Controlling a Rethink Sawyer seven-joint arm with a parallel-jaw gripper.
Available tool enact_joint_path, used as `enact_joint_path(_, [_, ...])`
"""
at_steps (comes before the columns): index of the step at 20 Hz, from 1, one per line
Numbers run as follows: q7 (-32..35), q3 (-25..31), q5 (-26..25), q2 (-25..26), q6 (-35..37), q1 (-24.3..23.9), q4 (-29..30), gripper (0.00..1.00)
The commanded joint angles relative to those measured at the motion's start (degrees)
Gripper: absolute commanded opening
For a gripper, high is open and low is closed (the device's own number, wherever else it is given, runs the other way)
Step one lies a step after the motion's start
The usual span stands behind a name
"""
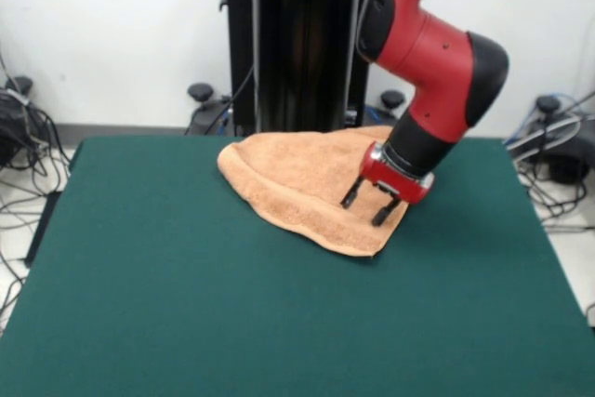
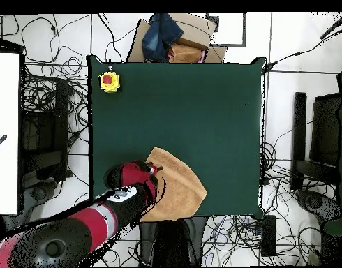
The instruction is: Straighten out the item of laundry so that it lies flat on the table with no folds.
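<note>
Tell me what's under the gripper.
The open gripper hangs over the folded towel, which lies on the green table. What the folds cover is hidden.

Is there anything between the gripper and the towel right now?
Nothing visible. The open gripper hangs just over the crumpled orange-tan terry towel near its pointed corner, fingers aimed down at the cloth. Only the dark green felt table surrounds it.

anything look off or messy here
The towel is not flat: it lies doubled over in a rough triangle at the table's edge by the robot's base, one side rolled. The open pincer hovers at its corner, gripping nothing.
</note>
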Motion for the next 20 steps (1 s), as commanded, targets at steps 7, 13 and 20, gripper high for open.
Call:
enact_joint_path(7, [13.6, 2.5, 3.5, 0.0, 0.4, -1.3, -1.8, 1.00])
enact_joint_path(13, [14.8, -0.5, 6.2, 1.6, 5.5, 3.0, -4.1, 1.00])
enact_joint_path(20, [15.8, -1.7, 9.3, 2.2, 7.9, 5.4, -5.2, 1.00])
